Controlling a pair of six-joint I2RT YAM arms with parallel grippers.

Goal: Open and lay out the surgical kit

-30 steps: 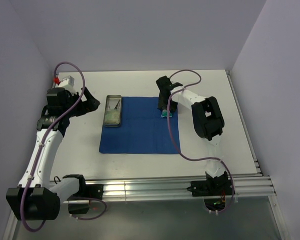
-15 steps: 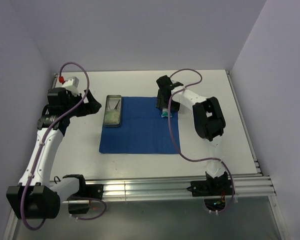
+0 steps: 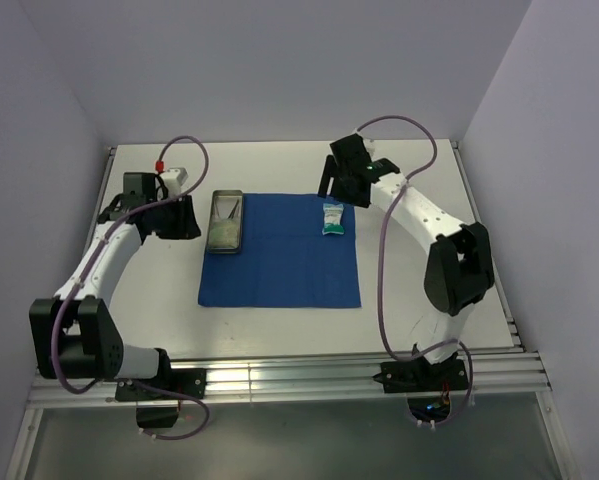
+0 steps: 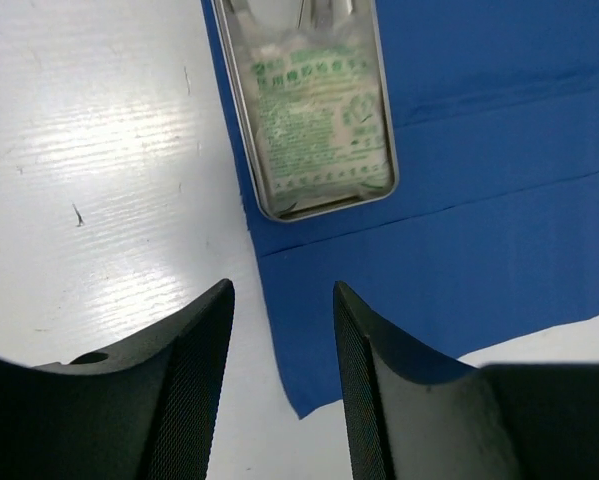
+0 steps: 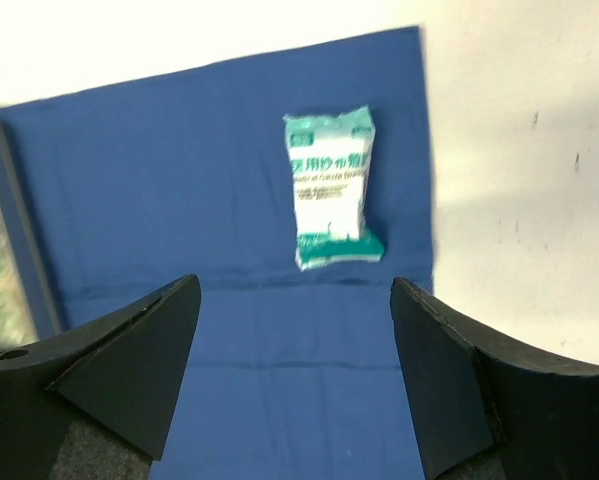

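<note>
Right gripper (image 5: 294,320) has let go and lifted away: packet (image 5: 331,185) lies on cloth (image 5: 179,180).

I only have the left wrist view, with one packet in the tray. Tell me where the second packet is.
Observer: The second packet lies flat on the blue cloth, near its far right corner, well apart from the tray.
Operator: Now report the other arm.
Observer: The right gripper is open and empty, and nothing sits between its fingers.
Operator: Tell me how the cloth lies overall.
Observer: From the top view it is spread out flat as a full rectangle, with only crease lines showing.
</note>
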